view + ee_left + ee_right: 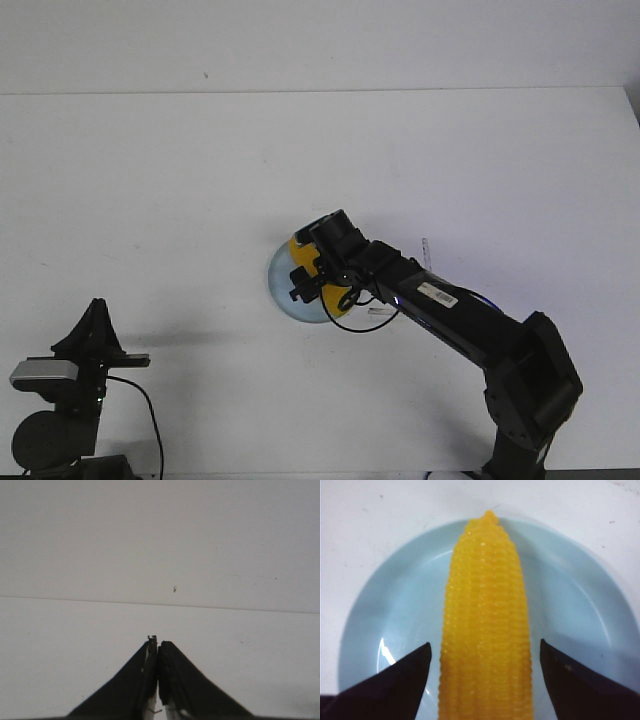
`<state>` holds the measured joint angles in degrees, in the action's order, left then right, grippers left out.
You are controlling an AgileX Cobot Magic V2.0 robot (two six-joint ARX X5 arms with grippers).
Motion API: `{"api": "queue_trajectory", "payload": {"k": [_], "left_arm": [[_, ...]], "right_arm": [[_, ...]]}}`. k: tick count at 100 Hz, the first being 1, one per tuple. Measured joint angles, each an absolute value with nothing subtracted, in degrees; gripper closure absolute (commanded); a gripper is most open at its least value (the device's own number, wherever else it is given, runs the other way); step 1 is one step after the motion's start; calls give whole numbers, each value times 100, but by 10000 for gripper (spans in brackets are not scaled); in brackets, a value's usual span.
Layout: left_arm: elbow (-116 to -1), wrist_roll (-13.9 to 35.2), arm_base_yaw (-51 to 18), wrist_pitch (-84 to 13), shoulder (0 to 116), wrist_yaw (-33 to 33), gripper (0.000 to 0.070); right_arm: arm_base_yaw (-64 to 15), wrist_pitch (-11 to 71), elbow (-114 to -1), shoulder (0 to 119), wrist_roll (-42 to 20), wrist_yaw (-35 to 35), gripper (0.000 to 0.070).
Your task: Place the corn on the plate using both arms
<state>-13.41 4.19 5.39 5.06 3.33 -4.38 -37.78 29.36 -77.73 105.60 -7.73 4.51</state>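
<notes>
The yellow corn (485,625) lies on the pale blue plate (395,605), its tapered end pointing away from my right gripper (485,652). That gripper is open, its jaws standing apart on either side of the cob without touching it. In the front view the right gripper (318,262) hovers over the plate (280,280) at the table's middle, and only a bit of corn (300,250) shows. My left gripper (158,645) is shut and empty, resting at the table's front left (95,320), far from the plate.
The white table (200,170) stretches to a wall at the back. The right arm (460,320) reaches in diagonally from the front right corner. A small speck (174,588) marks the wall ahead of the left gripper.
</notes>
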Motion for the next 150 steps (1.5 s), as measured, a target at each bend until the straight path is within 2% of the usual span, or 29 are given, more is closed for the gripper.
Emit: {"api": "queue_trajectory", "payload": {"k": [24,31,36,49,56,77,107,134,150], "left_arm": [[-1341,419,539,504,333,-438,699],[-1341,419,539,506,333,-436,698],[-1341,419,539,504,333,-438,698],[-1341,419,539,506,333,-438,698],[-1341,419,539,506,333,-438,699],[-1341,419,539,504,333,-436,698],[-1341,419,539,504,333,-438,699],[-1341,419,539,504,333,-438,699],[-1341,419,539,504,333,-438,698]], "right_arm": [[-3774,3015,-8055,10558,-775,454,210],[-3747,2971,-8248,10523,-775,454,235],[-3734,2926,-8276,10429,-770,443,308],[-3730,2969,-8276,10165,-644,252,617],[-3730,2963,-8263,10082,-478,108,693],[-3607,2757,-7669,9662,-139,3,692],[-3030,1297,-5424,7964,-86,3,692],[-1837,331,-3830,6204,-375,1,692],[-1013,296,-3190,5492,-434,-5,692]]}}
